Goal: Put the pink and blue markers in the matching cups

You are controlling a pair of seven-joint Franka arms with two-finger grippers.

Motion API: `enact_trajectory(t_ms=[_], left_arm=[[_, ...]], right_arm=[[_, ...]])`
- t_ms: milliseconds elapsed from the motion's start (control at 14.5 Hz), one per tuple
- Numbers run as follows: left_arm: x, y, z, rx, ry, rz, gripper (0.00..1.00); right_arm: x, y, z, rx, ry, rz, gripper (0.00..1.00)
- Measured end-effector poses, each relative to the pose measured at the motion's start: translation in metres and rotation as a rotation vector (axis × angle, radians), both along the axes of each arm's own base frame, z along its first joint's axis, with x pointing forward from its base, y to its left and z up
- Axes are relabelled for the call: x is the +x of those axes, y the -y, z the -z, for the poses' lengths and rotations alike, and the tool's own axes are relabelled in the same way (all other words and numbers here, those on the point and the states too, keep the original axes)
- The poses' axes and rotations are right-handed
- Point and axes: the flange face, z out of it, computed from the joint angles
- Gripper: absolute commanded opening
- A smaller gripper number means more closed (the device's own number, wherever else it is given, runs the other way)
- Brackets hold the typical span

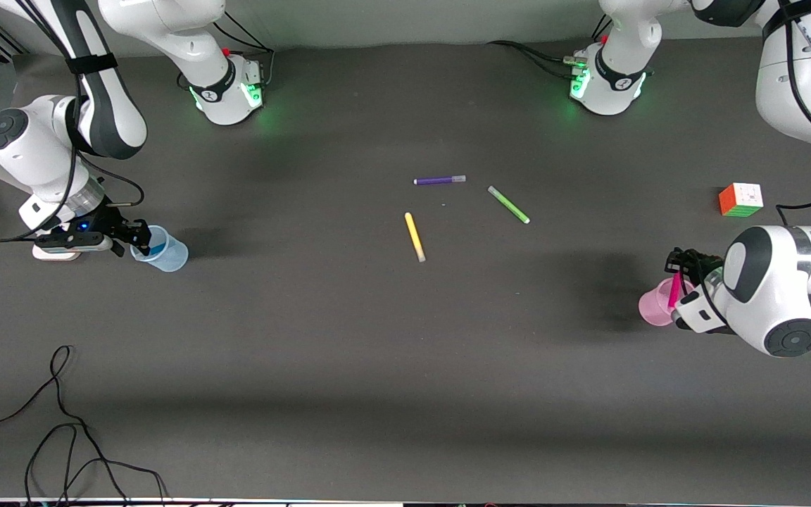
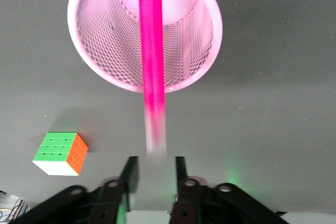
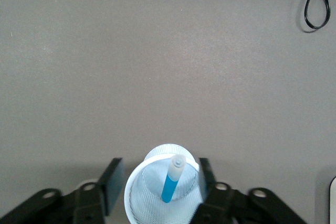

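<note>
— Pink marker (image 2: 152, 61)?
— Just released, dropping into the pink cup (image 1: 656, 304); left tool (image 2: 153, 174) just above, fingers parted, holding nothing.
— Blue marker (image 3: 171, 179)?
— In the blue cup (image 1: 164, 251); right tool (image 3: 156, 181) wide, straddling the cup.

The dark grey table (image 1: 349, 366) carries a purple pen (image 1: 439, 180), green pen (image 1: 508, 204) and yellow pen (image 1: 415, 236) near the frame's centre. A colour cube (image 1: 740, 199) sits at mid right, a pink cup (image 1: 656, 303) below it, a blue cup (image 1: 163, 249) at mid left, and a black cable (image 1: 60, 429) at lower left.
</note>
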Motion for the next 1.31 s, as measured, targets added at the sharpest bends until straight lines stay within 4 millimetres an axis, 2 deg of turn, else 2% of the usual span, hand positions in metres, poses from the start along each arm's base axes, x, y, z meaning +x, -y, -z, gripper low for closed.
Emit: enact_trajectory(t_ms=[207, 552, 690, 897, 1034, 1172, 1310], left_arm=[[0.008, -0.001, -0.014, 0.001, 0.026, -0.003, 1.00], [0.030, -0.008, -0.071, 0.011, 0.117, -0.023, 1.00], [0.029, -0.007, -0.098, 0.012, 0.149, -0.025, 1.00], [0.022, 0.002, -0.162, -0.021, 0.266, -0.031, 1.00], [0.011, 0.007, -0.202, -0.039, 0.369, -0.030, 1.00], [-0.007, 0.011, -0.225, -0.042, 0.446, -0.023, 1.00], [-0.025, 0.016, -0.240, -0.062, 0.487, -0.030, 1.00]], right_arm=[[0.001, 0.000, -0.001, -0.001, 0.003, 0.000, 1.00], [0.016, 0.003, -0.022, 0.001, -0.019, 0.000, 1.00], [0.029, 0.001, -0.044, 0.005, -0.058, -0.009, 1.00], [0.048, -0.020, -0.090, 0.007, -0.102, -0.048, 1.00], [0.059, -0.035, -0.128, 0.007, -0.131, -0.064, 1.00], [0.067, -0.047, -0.165, 0.004, -0.135, -0.080, 1.00], [0.070, -0.055, -0.195, 0.001, -0.122, -0.091, 1.00]])
